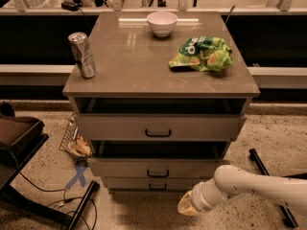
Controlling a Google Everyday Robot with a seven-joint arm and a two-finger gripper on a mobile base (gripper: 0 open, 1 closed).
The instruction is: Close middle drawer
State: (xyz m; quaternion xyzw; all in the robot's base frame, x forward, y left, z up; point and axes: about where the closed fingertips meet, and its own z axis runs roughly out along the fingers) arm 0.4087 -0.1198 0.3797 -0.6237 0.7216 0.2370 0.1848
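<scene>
Three handled fronts face me; the middle drawer (158, 168) sits just above and left of my jaws, slightly proud of the lowest front (144, 184). My jaws hang low before the desk (144, 66), near the floor (139, 214); I cannot tell if they are wide or narrow.

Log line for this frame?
middle drawer: nearly shut, dark gap above its front | gripper: low, front right of cabinet, below drawer front | contact: cannot tell

Glossy white rounded arm (249, 186), ribbed wrist (204, 200), pale-yellow jaws low, bottom centre.
</scene>
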